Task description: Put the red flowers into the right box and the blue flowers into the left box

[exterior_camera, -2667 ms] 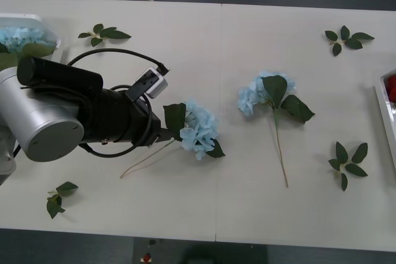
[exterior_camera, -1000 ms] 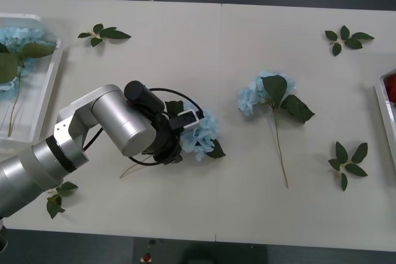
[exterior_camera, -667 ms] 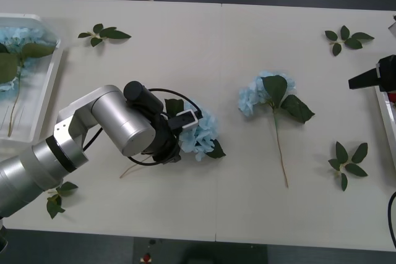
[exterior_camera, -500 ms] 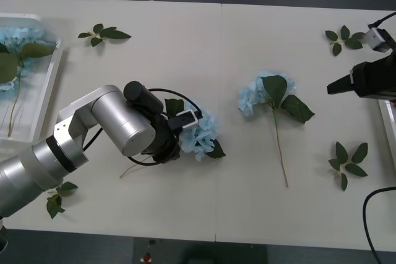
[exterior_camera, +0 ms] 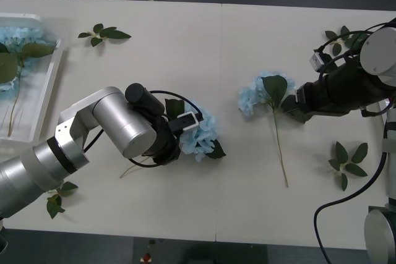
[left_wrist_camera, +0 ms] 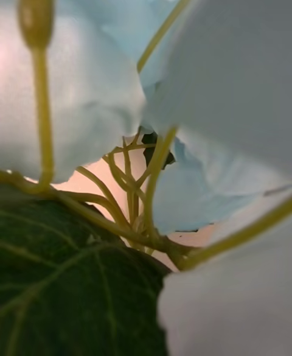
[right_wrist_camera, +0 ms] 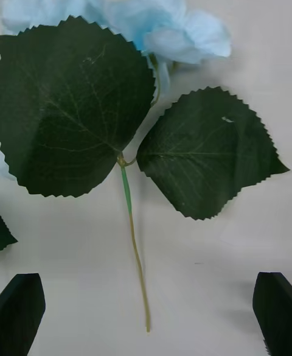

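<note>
Two blue flowers lie on the white table. The nearer blue flower (exterior_camera: 199, 133) has my left gripper (exterior_camera: 178, 139) pressed against its head, the fingers hidden under the wrist; the left wrist view is close on its petals (left_wrist_camera: 91, 88) and stems. The second blue flower (exterior_camera: 263, 92) lies mid-table with its stem toward me. My right gripper (exterior_camera: 297, 99) hovers by its leaves, open, with black fingertips (right_wrist_camera: 22, 312) on either side of the stem (right_wrist_camera: 131, 222). The left box (exterior_camera: 37, 100) at the far left holds another blue flower (exterior_camera: 18, 38). The red flowers and the right box are out of view.
Loose green leaf sprigs lie at the back left (exterior_camera: 104, 33), back right (exterior_camera: 344, 35), front right (exterior_camera: 348, 162) and front left (exterior_camera: 59, 197). The right arm's cable (exterior_camera: 346, 202) loops over the table's right front.
The right arm came in from the right edge and moved left to the second blue flower. The left arm turned down onto the first blue flower, then held still.
</note>
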You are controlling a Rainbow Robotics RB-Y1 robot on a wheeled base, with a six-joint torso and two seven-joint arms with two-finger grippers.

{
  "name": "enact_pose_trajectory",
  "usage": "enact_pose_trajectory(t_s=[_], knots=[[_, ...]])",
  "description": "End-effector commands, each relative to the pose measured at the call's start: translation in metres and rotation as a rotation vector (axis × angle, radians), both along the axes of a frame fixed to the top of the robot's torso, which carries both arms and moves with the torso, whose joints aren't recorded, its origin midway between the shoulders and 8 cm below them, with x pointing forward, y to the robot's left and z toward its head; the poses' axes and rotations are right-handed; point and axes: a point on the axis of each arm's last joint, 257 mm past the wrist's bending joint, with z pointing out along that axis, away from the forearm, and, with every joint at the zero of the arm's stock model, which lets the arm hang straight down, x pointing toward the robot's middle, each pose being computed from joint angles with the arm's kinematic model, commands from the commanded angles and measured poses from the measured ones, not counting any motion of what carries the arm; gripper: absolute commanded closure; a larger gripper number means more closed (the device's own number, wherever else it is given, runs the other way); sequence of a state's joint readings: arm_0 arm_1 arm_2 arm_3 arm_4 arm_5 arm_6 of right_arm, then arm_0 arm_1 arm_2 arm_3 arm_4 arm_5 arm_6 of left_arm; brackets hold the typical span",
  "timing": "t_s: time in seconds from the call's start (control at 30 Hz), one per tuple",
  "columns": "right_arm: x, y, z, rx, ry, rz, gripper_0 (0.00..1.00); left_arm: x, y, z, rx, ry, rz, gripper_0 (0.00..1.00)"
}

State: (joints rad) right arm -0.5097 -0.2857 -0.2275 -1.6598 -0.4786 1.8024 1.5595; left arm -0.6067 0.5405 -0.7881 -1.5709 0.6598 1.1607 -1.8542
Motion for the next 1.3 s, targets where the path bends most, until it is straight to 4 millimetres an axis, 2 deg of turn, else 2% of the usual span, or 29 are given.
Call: enact_pose_trajectory(t_s=[0.03, 0.27, 0.37, 0.43, 0.5, 0.63, 0.73, 0.77, 0.8, 0.87, 0.9, 0.97, 1.0, 1.03, 1.07, 1.17, 1.2, 1.23, 1.27, 1.3], knots=[[0.007, 0.007, 0.006, -0.023, -0.039, -0.019, 0.0, 0.009, -0.012, 0.015, 0.007, -0.054, -0.066, 1.0], [0.004, 0.016, -0.017, -0.056, -0.043, -0.009, 0.0, 0.015, -0.008, 0.018, 0.005, -0.073, -0.064, 1.0], [0.0, 0.016, -0.028, -0.067, -0.036, -0.01, 0.0, 0.021, -0.007, 0.028, 0.008, -0.092, -0.071, 1.0], [-0.002, 0.017, -0.033, -0.074, -0.031, -0.009, 0.0, 0.025, -0.008, 0.041, 0.005, -0.117, -0.084, 1.0], [-0.004, 0.017, -0.038, -0.081, -0.029, -0.01, 0.0, 0.027, -0.008, 0.063, -0.017, -0.137, -0.09, 1.0], [-0.004, 0.021, -0.046, -0.091, -0.036, -0.007, 0.0, 0.029, 0.013, 0.114, -0.067, -0.117, -0.046, 1.0], [-0.002, 0.024, -0.056, -0.101, -0.035, -0.007, 0.0, 0.029, 0.045, 0.167, -0.096, -0.109, 0.009, 1.0], [-0.001, 0.025, -0.058, -0.1, -0.036, -0.008, 0.0, 0.029, 0.051, 0.177, -0.101, -0.112, 0.021, 1.0], [0.002, 0.026, -0.061, -0.102, -0.044, -0.011, 0.0, 0.029, 0.071, 0.204, -0.114, -0.111, 0.06, 1.0], [0.006, 0.027, -0.064, -0.105, -0.052, -0.012, 0.0, 0.029, 0.093, 0.227, -0.13, -0.102, 0.109, 1.0], [0.007, 0.028, -0.067, -0.107, -0.055, -0.013, 0.0, 0.029, 0.114, 0.243, -0.137, -0.094, 0.154, 1.0], [0.01, 0.029, -0.069, -0.11, -0.063, -0.013, 0.0, 0.026, 0.146, 0.26, -0.152, -0.074, 0.223, 1.0], [0.01, 0.03, -0.072, -0.112, -0.063, -0.015, 0.0, 0.023, 0.17, 0.269, -0.17, -0.059, 0.274, 1.0], [0.011, 0.031, -0.073, -0.113, -0.065, -0.016, 0.0, 0.02, 0.182, 0.271, -0.185, -0.043, 0.304, 1.0], [0.012, 0.032, -0.076, -0.116, -0.067, -0.016, 0.0, 0.014, 0.204, 0.272, -0.216, -0.014, 0.358, 1.0], [0.014, 0.032, -0.08, -0.116, -0.071, -0.021, 0.0, 0.005, 0.248, 0.264, -0.253, 0.023, 0.444, 1.0], [0.015, 0.032, -0.081, -0.117, -0.073, -0.022, 0.0, 0.0, 0.274, 0.259, -0.279, 0.03, 0.489, 1.0], [0.015, 0.032, -0.082, -0.118, -0.073, -0.022, 0.0, -0.003, 0.286, 0.255, -0.288, 0.036, 0.511, 1.0], [0.016, 0.032, -0.083, -0.12, -0.076, -0.024, 0.0, -0.009, 0.311, 0.247, -0.31, 0.05, 0.562, 1.0], [0.016, 0.032, -0.083, -0.121, -0.077, -0.025, 0.0, -0.012, 0.321, 0.244, -0.314, 0.054, 0.578, 1.0]])
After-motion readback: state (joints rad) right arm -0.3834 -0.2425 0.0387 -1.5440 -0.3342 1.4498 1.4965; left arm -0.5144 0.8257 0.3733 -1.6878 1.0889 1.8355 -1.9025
